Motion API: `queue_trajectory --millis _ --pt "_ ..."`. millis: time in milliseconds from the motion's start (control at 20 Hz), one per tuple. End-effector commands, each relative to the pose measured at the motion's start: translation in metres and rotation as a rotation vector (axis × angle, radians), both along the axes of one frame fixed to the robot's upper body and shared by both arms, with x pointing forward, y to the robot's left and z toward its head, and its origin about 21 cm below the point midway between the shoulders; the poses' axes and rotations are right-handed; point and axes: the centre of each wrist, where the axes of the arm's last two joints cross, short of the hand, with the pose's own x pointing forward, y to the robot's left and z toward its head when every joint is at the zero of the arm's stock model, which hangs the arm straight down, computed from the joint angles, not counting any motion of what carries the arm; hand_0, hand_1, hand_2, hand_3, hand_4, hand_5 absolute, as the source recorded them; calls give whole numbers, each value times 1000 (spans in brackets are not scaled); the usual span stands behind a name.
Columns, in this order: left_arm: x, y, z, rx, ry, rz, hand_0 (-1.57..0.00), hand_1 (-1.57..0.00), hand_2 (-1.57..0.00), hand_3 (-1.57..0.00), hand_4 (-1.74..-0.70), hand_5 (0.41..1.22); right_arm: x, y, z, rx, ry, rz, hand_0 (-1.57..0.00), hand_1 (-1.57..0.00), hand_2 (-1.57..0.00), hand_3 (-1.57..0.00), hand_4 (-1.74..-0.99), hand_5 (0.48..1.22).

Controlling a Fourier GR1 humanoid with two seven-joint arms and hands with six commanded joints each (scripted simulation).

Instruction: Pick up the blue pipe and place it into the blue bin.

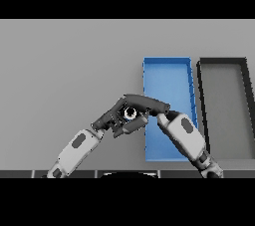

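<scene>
My two hands meet just left of the blue bin [167, 73], a long open tray on the grey table. The left hand [112, 117] comes in from the lower left, its fingers curled under a small pale round end [130, 113], which seems to be the pipe seen end-on. The rest of the pipe is hidden by both hands, and no blue shows on it. The right hand [149, 104] reaches in from the lower right across the bin's left wall. Its fingers lie straight over the top of that round end and touch the left hand.
A dark grey bin [224, 105] of the same shape stands right beside the blue bin, to its right. My right forearm [185, 135] lies over the blue bin's near half. Bare grey table stretches to the left and far side.
</scene>
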Motion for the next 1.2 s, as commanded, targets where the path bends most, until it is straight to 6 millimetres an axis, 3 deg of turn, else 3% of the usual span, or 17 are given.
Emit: queue_trajectory --millis 0,150,250,350,400,450,550,650,700,850,1000,1150 --pt "-1 1 -1 -17 12 0 -1349 -1340 -1333 -527 -1707 1209 -1 0 0 11 -10 -1 -1342 -1346 -1346 -1267 -1464 891" --pt "2 3 -4 1 -9 -6 -1458 -1453 -1449 -591 -1724 1215 -6 -1 -2 4 -68 -6 -1454 -1456 -1456 -1415 -1459 1052" --pt "2 2 -3 19 -27 -6 -1498 -1453 -1493 -527 -1730 1217 -7 0 -1 6 -85 -11 -1496 -1497 -1497 -1471 -1469 1113" --pt "4 1 -1 41 -37 -13 -1499 -1356 -1521 -505 -1734 1219 -8 -2 -3 21 -67 -2 -1523 -1524 -1524 -1507 -1473 1152" --pt "2 1 -3 42 -40 -30 -1426 -1220 -1350 -531 -1637 1219 -9 -3 -3 33 -54 3 -1533 -1533 -1533 -1520 -1474 1166" --pt "3 4 -3 57 -45 -36 -1407 -1190 -1242 -518 -1544 1219 -11 -4 -3 42 -52 8 -1540 -1541 -1541 -1530 -1477 1177" --pt "6 7 -4 94 -45 -60 -979 -802 -819 -332 -1343 1220 -12 -4 -3 29 -75 2 -1551 -1552 -1552 -1545 -1480 1193" --pt "8 10 -4 125 -46 -97 -626 -513 -524 -212 -1179 1213 -12 -2 -3 21 -73 1 -1558 -1559 -1559 -1554 -1481 1203" --pt "6 10 -5 132 -54 -100 -501 -410 -419 -170 -1110 1184 -10 0 -2 11 -68 -1 -1561 -1561 -1561 -1558 -1482 1206" --pt "7 14 -4 148 -101 -87 -256 -210 -214 -86 -950 964 -14 2 -2 44 -53 -3 -1566 -1566 -1566 -1564 -1484 1214" --pt "10 12 -6 210 -65 -30 -131 -107 -109 -44 -854 794 -15 2 1 77 -60 1 -1568 -1568 -1568 -1567 -1484 1217" --pt "11 13 -9 205 -69 -25 -66 -54 -55 -22 -828 689 -15 0 0 82 -70 -11 -1570 -1570 -1570 -1569 -1485 1219"
